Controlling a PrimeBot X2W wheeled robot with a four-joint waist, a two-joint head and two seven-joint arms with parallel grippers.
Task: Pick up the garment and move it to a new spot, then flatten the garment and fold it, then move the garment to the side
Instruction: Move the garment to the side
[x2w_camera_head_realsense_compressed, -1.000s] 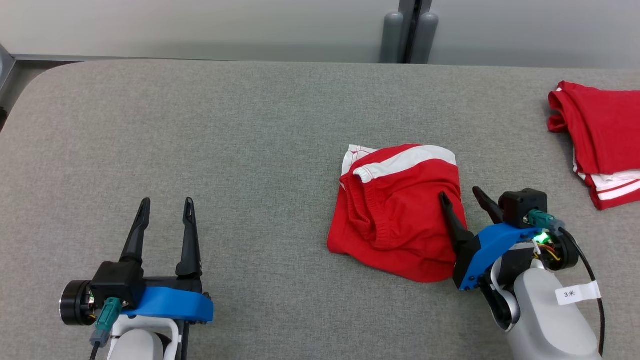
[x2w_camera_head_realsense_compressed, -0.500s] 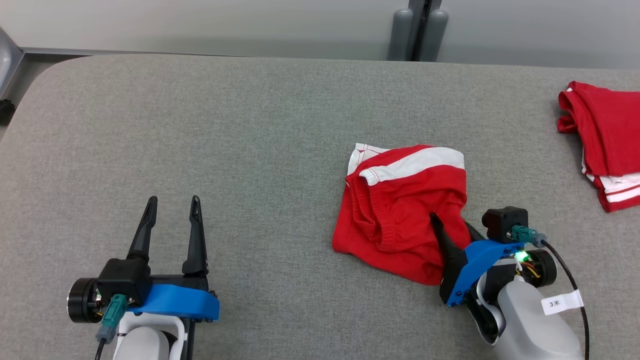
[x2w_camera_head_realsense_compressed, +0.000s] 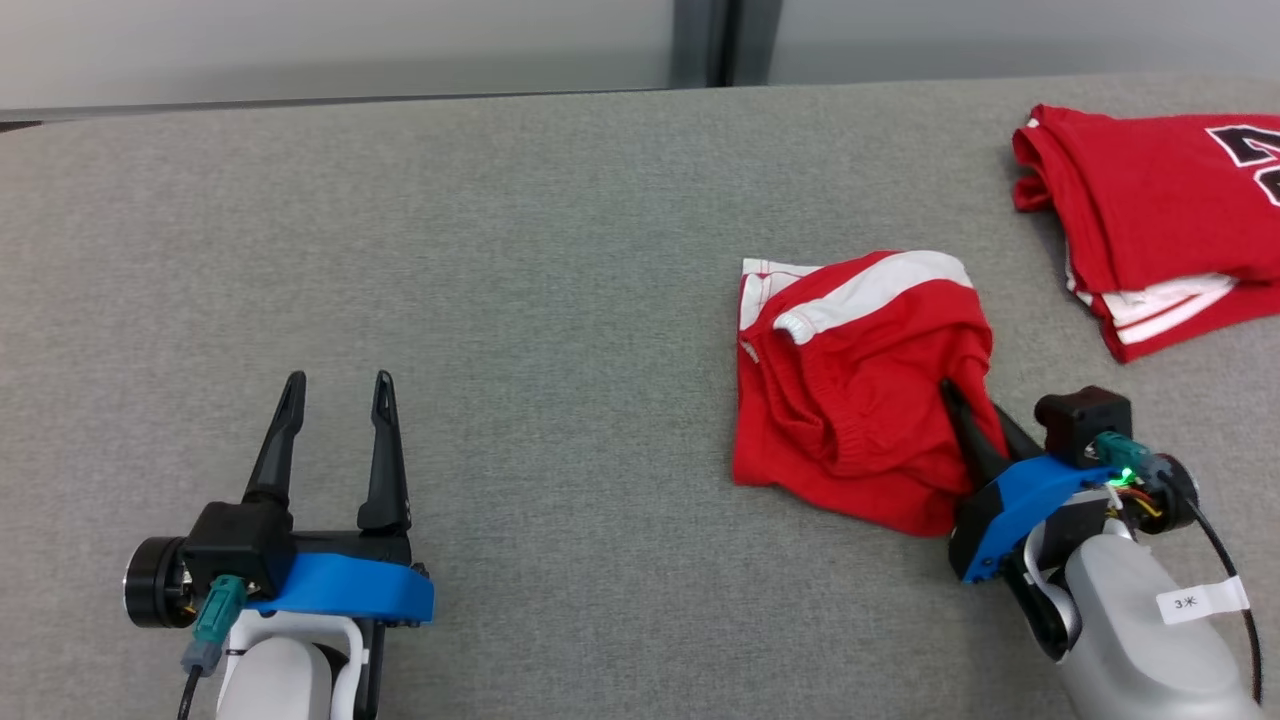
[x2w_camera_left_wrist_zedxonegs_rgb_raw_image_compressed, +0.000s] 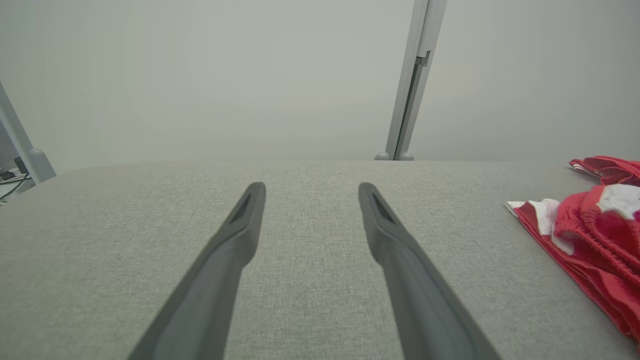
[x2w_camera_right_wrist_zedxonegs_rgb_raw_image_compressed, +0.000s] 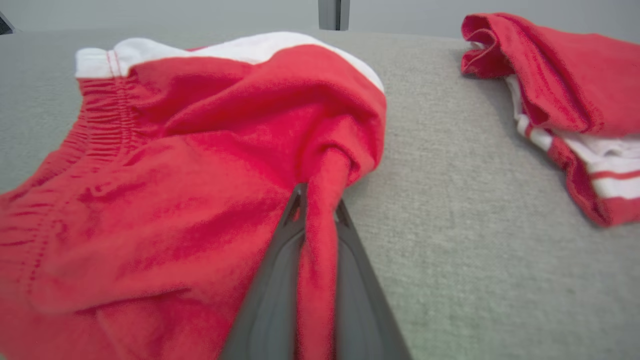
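right gripper (x2w_camera_right_wrist_zedxonegs_rgb_raw_image_compressed: 317, 200) just went from gaping to pinched tight on a fold of the red shorts (x2w_camera_head_realsense_compressed: 850, 400), right of centre on the grey table (x2w_camera_head_realsense_compressed: 500, 300), so i'd say lifting's next; left gripper (x2w_camera_head_realsense_compressed: 335, 385) spread wide, empty.

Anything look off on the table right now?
Nothing damaged or spilled. The red shorts lie crumpled and askew, a ridge of cloth pinched in the right gripper. The folded red garments at the far right sit slightly uneven.
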